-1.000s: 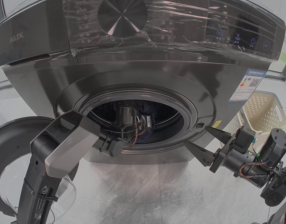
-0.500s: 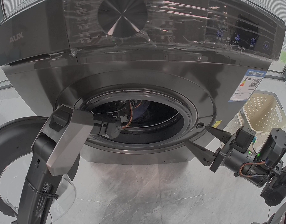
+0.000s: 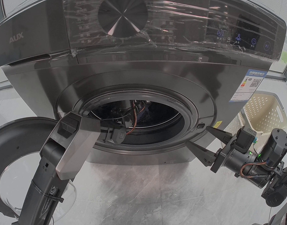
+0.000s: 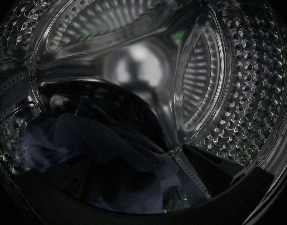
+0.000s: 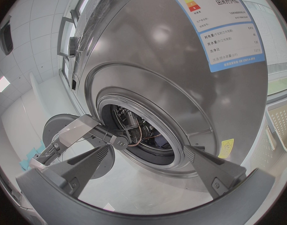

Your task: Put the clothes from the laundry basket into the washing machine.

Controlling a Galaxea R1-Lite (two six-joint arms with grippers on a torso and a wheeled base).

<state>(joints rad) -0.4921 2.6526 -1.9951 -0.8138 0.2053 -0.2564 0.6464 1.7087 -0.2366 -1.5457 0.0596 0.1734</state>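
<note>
Your left claw [image 4: 140, 150] is deep inside the drum [image 4: 243, 63] of the machine [image 3: 143, 75], which is why the left arm passes through the round opening. Its fingers are spread: 1 finger [image 4: 212, 167] stands far to the side and nothing is pinched. The clothes [image 4: 96, 141], dark blue, lie on the bottom of the drum, just in front of this claw and free of it. I judge that this load is delivered, so the next move is to pull the arm out. Take care that the wrist cable [image 3: 135, 122] does not catch on the rim.

Your right claw [image 3: 196, 135] hangs outside, to the right of the opening and near the basket [image 3: 265, 110]. It is also spread and holds nothing. I think it is placed there so as not to block the left arm. The door [image 3: 12, 141] is swung wide to the left for the same reason.

Count: 1 machine, 1 drum, 1 door, 1 basket, 2 claws. The clothes make 1 heap. How many pieces are in it, I cannot tell.
</note>
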